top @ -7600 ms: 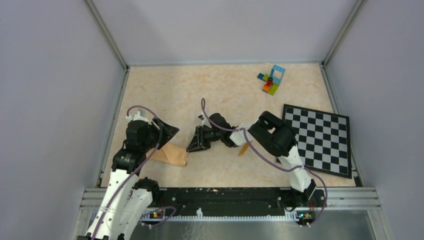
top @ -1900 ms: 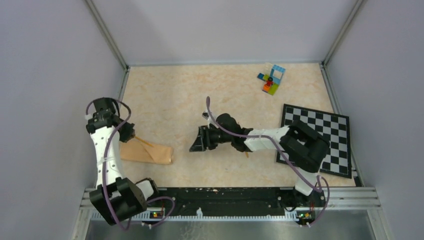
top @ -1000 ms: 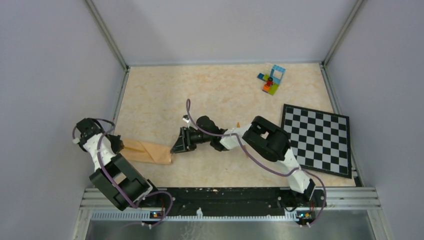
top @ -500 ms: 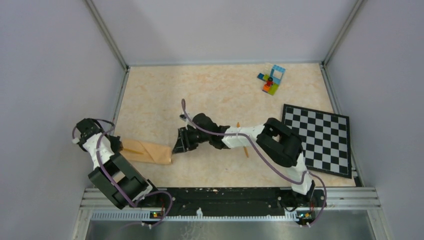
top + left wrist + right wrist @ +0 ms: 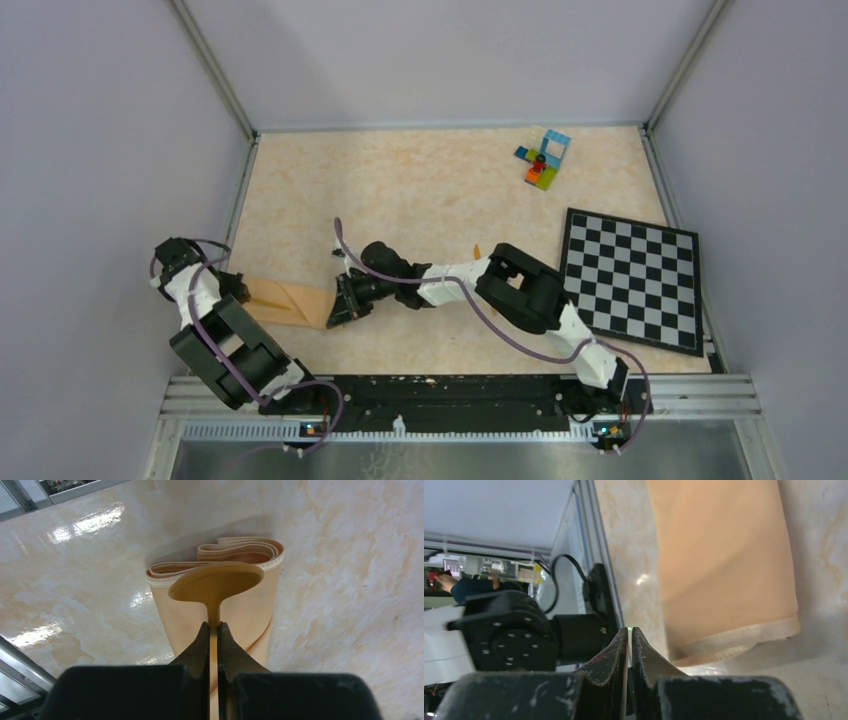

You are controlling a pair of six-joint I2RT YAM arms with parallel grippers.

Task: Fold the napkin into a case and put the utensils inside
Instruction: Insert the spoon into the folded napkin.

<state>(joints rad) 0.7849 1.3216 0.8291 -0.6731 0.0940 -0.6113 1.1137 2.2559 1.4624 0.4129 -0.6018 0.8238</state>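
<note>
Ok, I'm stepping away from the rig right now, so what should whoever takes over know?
The left gripper is shut on the spoon handle, bowl over the case at its layered end, not inside.
The right gripper is shut, nothing seen between its jaws, at the case's right end in the top view.
The knife is mostly hidden under the right arm; only an orange tip shows.
Done: napkin folded into the case.
Left: slide the spoon in, then fetch and insert the knife.

Folded case [image 5: 288,303] beside right end effector [image 5: 334,314]
</note>
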